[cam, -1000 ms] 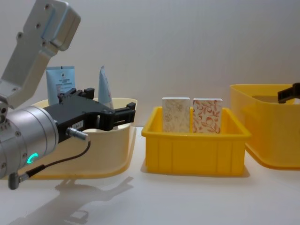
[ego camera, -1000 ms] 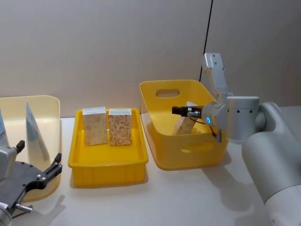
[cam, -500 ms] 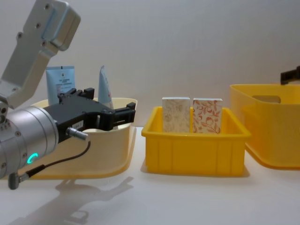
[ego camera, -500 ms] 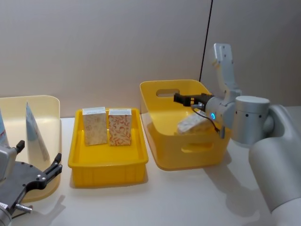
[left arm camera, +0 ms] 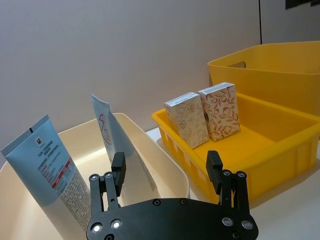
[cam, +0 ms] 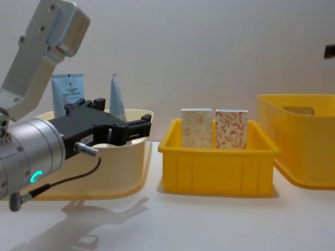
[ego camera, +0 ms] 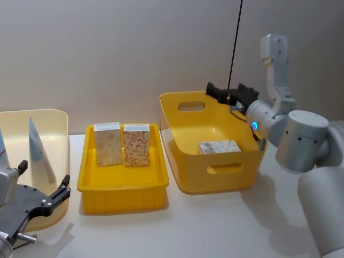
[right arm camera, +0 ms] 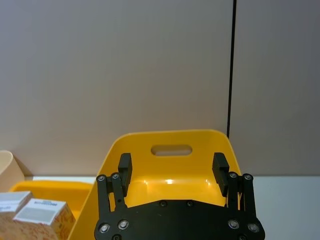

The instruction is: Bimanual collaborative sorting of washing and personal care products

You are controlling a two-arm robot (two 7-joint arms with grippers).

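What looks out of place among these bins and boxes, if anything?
Only one thing: a beige carton lies flat on the floor of the deep yellow bin, below the open right gripper, while the two other cartons stand upright in the shallow yellow tray. Nothing looks spilled or damaged. The left gripper hovers by the cream bin.

Yellow tray [ego camera: 123, 196], yellow tub [ego camera: 193, 177], cream bin [ego camera: 62, 134]

One light blue tube [cam: 67, 90] and a second tube [cam: 116, 99] stand flat end up in the cream bin [cam: 131, 151] at the left. A beige floral carton [ego camera: 108, 143] and a red floral carton [ego camera: 137, 145] stand upright, just beside each other, in the middle tray [ego camera: 123, 188]. Another beige carton [ego camera: 219, 147] lies flat in the deep yellow bin [ego camera: 215, 180] at the right.
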